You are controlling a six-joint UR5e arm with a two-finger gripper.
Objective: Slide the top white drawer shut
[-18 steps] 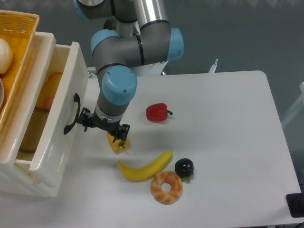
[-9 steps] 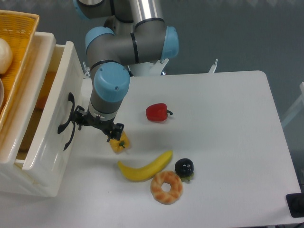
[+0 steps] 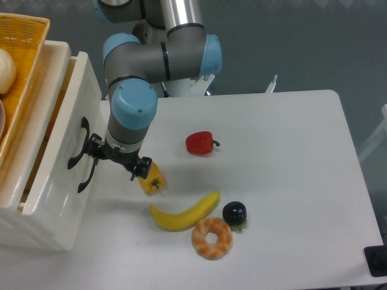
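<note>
From my feed the gripper (image 3: 104, 158) sits right against the top white drawer (image 3: 63, 142) front by its black handle (image 3: 77, 145); can't tell if the fingers are apart. Drawer's only slightly out of the cabinet (image 3: 36, 226).

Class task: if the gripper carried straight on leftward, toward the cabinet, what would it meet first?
Most likely the front of the top white drawer, by its black handle. The gripper appears right against it, though depth is unclear.
</note>
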